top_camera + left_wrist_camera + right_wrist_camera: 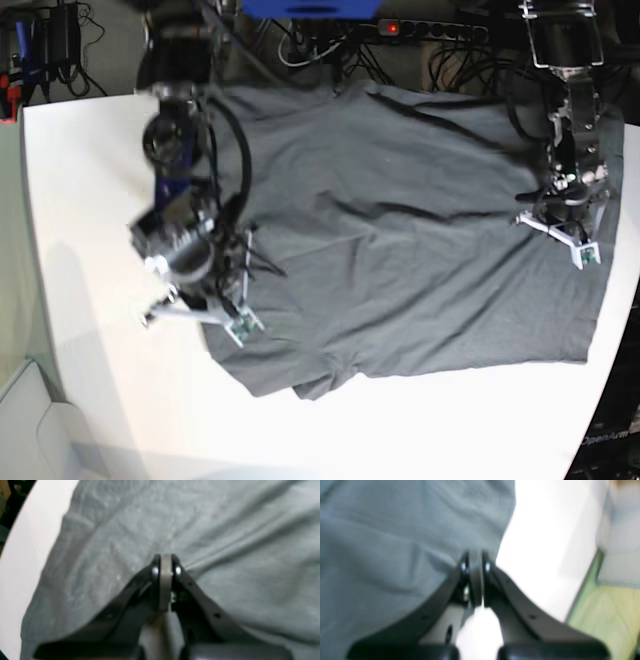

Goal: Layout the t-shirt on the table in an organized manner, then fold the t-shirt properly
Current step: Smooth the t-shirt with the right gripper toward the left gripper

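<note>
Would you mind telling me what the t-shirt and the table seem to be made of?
The t-shirt looks like soft knit cotton, matte charcoal grey: it wrinkles and drapes in soft folds. The table seems a smooth white laminate or painted board, matte, with only faint shadows; its exact material is unclear.

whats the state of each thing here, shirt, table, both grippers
t-shirt: spread over the table, wrinkled, not yet folded
table: white, largely covered by the t-shirt
left gripper: shut, tip above the cloth; whether it pinches cloth is unclear
right gripper: shut, at the t-shirt's edge; a pinch cannot be told
</note>
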Robot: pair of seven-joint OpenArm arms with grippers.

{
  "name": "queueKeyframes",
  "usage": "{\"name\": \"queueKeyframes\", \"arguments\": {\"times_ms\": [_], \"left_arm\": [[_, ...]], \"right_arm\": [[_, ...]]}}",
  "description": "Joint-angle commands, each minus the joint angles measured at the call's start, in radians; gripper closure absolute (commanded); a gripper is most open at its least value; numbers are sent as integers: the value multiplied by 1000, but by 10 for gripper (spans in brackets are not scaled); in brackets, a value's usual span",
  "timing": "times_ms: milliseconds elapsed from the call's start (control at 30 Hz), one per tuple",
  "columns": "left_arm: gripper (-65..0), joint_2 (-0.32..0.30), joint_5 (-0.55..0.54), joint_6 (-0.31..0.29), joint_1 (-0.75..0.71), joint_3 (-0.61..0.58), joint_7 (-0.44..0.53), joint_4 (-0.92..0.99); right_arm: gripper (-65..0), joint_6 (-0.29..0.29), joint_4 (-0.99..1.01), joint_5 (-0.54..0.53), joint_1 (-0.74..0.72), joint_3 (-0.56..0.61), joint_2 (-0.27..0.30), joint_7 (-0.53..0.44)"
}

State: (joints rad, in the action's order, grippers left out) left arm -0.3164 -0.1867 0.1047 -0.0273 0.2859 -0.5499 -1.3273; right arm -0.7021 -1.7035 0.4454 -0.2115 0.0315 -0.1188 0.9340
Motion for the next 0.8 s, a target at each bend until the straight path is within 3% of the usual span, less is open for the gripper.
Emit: {"name": "queueKeyframes", "arguments": {"times_ms": [0,167,333,500,767], "left_arm": [[-1,-16,5,5,7,6,18,-7],[-1,-30,5,5,2,6,17,2],[-1,-34,5,7,-9,6,17,-2],[-1,-34,5,7,-6,6,18,-1],[-1,-34,5,7,17,5,18,-1]], "right_arm": [[0,4,58,-4,-56,2,-5,-16],[0,4,394,-4,-200,-5,0,-140],[0,4,489,-4,-174,-87,15,-194],[0,4,408,-3,-36,-112,54,-189],[0,4,127,-3,248,-100,61,-188]]}}
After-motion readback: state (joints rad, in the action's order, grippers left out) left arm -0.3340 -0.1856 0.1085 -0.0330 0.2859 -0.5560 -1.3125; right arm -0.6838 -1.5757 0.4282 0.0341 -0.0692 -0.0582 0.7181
